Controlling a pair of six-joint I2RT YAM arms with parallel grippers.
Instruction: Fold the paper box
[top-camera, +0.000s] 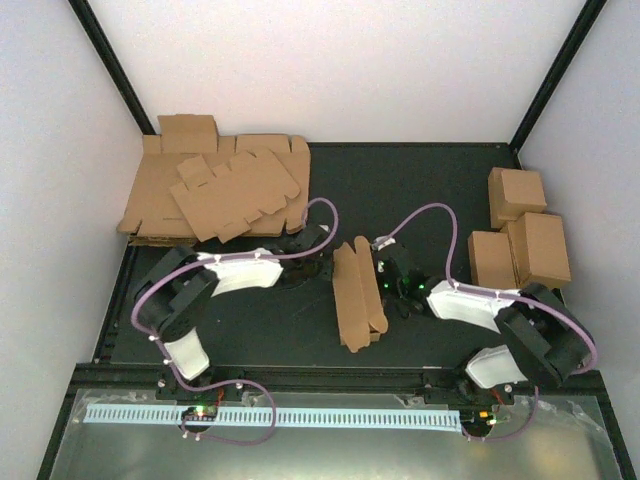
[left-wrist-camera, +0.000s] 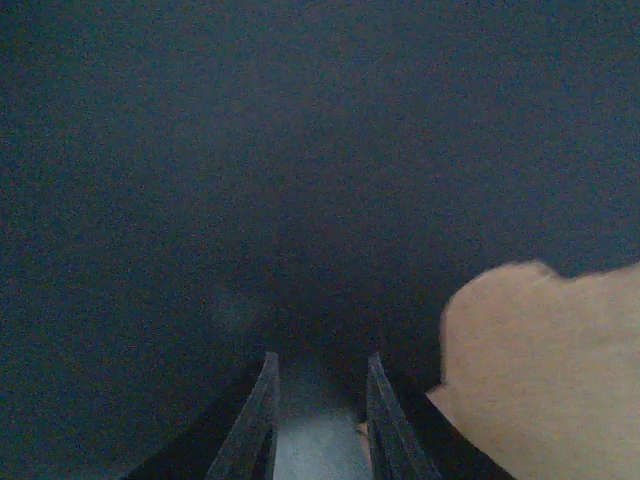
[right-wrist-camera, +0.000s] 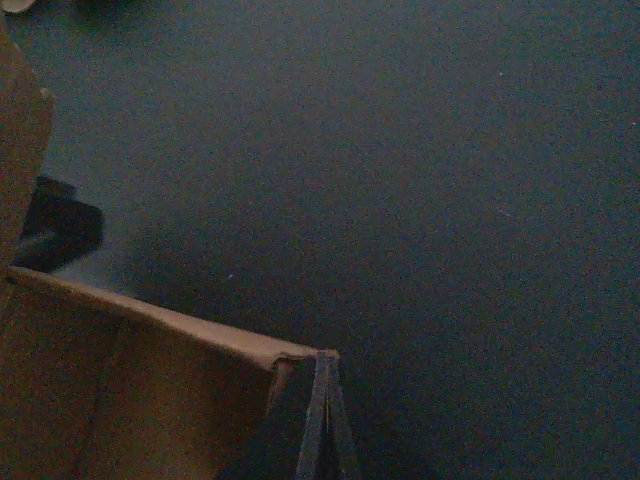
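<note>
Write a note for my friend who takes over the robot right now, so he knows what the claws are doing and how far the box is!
Left claw: open and empty, low over the mat, just left of the paper box.
Right claw: shut, apparently pinching an edge of the paper box.
Paper box: mid-table between the two arms, resting on its base with its lid raised.
Done: some panels are folded up, but it is not a closed box yet.
Left: fold the remaining flaps and tuck the tabs in.
Nearby: stack of flat blanks at back left, folded boxes at right.
</note>
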